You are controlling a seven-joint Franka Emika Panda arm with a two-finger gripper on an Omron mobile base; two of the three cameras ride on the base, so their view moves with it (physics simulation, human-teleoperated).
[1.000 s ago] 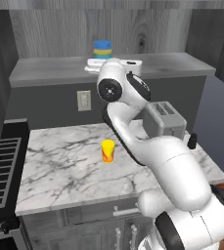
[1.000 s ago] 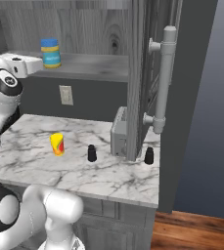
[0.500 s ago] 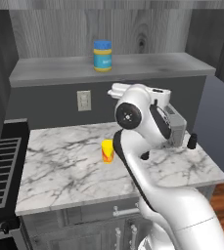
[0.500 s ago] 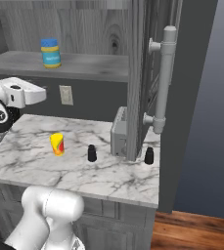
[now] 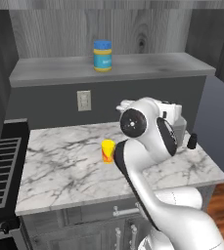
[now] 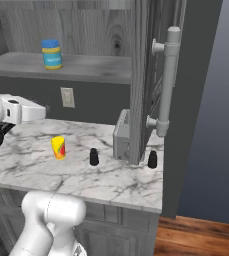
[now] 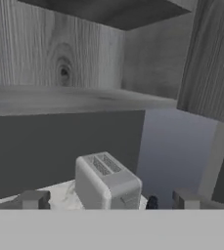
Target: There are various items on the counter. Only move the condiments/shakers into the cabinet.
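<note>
Up on the long flat grey shelf of the wood-grain cabinet (image 5: 147, 66), the squat blue-lidded jar with its blue label and yellow bands (image 5: 102, 55) is standing upright, so by my reading that condiment is already put away. Down on the white grey-veined marble counter (image 6: 46, 172), one small black bottle-shaped shaker (image 6: 93, 156) is sitting between the yellow and orange cup (image 6: 58, 147) and the silver toaster (image 6: 121, 136), while the second black shaker (image 6: 152, 159) is waiting past the toaster, just beside the open cabinet door with the long pale handle (image 6: 163, 80). The gripper (image 7: 111, 207) is hanging above the counter and looking toward the toaster, its fingertips (image 7: 33, 199) standing well apart with nothing between them, probably because a shaker is the next pick. The cup is staying put, since it is no condiment.
</note>
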